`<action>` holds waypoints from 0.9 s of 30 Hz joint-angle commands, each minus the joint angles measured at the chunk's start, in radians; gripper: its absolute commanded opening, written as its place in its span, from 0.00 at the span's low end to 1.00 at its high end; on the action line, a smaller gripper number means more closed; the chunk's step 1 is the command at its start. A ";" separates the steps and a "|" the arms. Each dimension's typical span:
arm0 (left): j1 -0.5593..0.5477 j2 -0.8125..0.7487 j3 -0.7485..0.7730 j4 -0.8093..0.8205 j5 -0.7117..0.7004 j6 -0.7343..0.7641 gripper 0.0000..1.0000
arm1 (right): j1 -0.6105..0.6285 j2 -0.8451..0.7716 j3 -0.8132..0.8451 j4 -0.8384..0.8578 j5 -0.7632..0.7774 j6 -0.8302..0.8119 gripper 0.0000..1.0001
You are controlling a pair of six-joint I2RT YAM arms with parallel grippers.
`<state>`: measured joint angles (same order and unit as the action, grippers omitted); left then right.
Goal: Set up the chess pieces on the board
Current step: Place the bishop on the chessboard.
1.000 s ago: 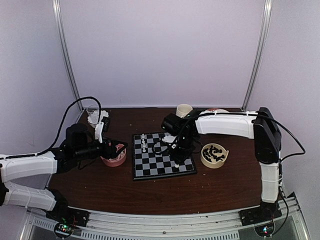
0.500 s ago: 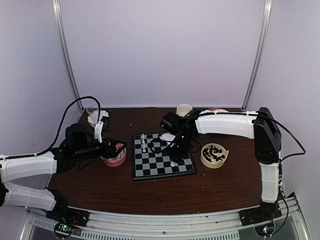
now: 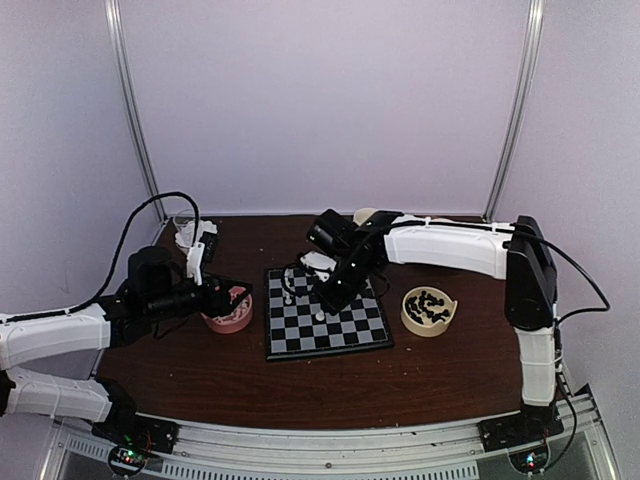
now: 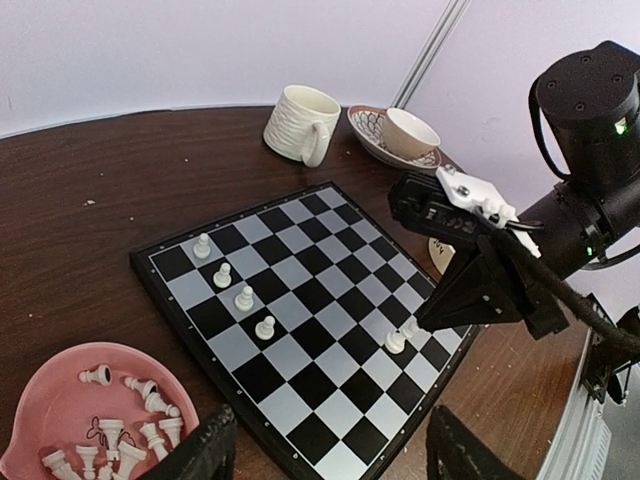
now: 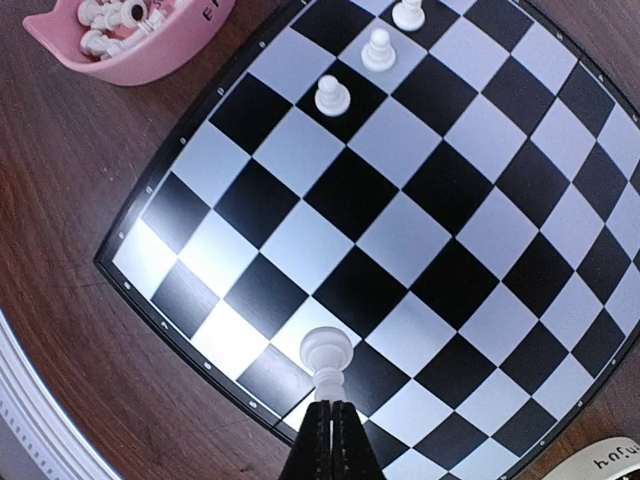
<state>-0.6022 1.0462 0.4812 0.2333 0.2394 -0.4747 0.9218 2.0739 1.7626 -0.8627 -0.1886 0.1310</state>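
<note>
While pink bowl (image 4: 45, 395) holds white pieces (image 4: 130, 432), left fingers (image 4: 198, 456) gape empty; right fingers (image 5: 316, 445) closed.

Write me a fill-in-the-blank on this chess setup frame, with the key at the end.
The bowl holding the spare white chess pieces is ___.
The beige bowl right of the chessboard holds chess pieces that are all ___.
The right gripper, its tip by a white pawn, is ___.
The left gripper is ___.
Missing: pink, black, shut, open.
</note>
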 commanded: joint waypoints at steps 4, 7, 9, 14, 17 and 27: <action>0.001 -0.011 0.033 0.009 -0.010 0.016 0.65 | 0.029 0.081 0.124 -0.016 -0.006 0.004 0.00; 0.001 -0.016 0.033 0.001 -0.020 0.016 0.65 | 0.039 0.114 0.181 -0.037 -0.005 -0.001 0.00; 0.001 -0.023 0.031 -0.003 -0.030 0.014 0.65 | 0.045 0.135 0.219 -0.045 -0.015 -0.002 0.00; 0.001 -0.032 0.027 -0.008 -0.053 0.006 0.66 | 0.054 0.195 0.303 -0.076 -0.012 -0.006 0.00; 0.001 -0.032 0.027 -0.008 -0.053 0.001 0.66 | 0.060 0.221 0.331 -0.081 -0.012 -0.007 0.00; 0.001 -0.022 0.039 -0.031 -0.057 0.005 0.66 | 0.075 0.268 0.383 -0.106 -0.002 -0.016 0.00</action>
<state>-0.6022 1.0264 0.4831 0.2070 0.1970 -0.4728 0.9825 2.3291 2.1094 -0.9443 -0.2020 0.1276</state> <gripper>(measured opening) 0.660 0.007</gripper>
